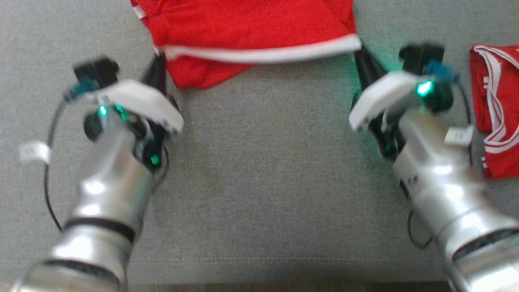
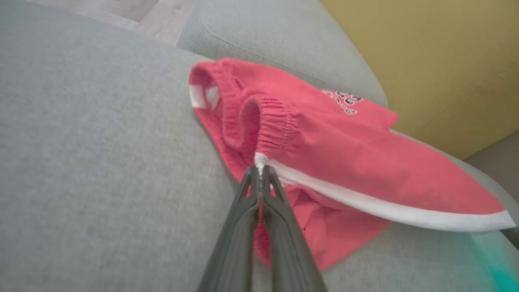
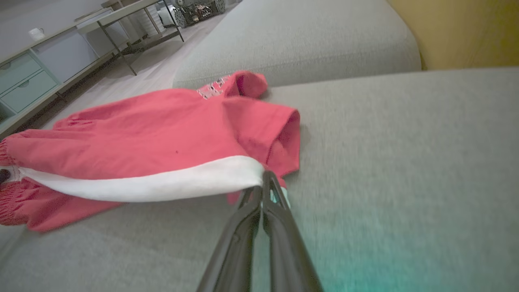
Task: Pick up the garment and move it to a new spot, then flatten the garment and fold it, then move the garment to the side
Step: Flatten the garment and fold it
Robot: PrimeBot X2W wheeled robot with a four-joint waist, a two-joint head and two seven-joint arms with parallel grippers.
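The garment [image 1: 247, 28] is a pair of red shorts with a white side stripe, lying on the grey sofa cushion [image 1: 267, 162] at the top middle of the head view. My left gripper [image 1: 159, 59] is shut on the stripe's left end by the elastic waistband [image 2: 269, 125]. My right gripper [image 1: 362, 52] is shut on the stripe's right end at the leg hem [image 3: 284, 134]. The white stripe [image 3: 162, 180] is stretched taut between the two grippers and lifted slightly off the cushion. In both wrist views the fingers [image 2: 259, 194] pinch the fabric edge.
A second red garment with white stripes [image 1: 496, 109] lies at the right edge of the cushion. The sofa's front edge [image 1: 259, 282] runs along the bottom of the head view. A yellow backrest [image 2: 438, 56] stands behind the sofa's grey seat. Tables and drawers [image 3: 36, 73] stand across the floor.
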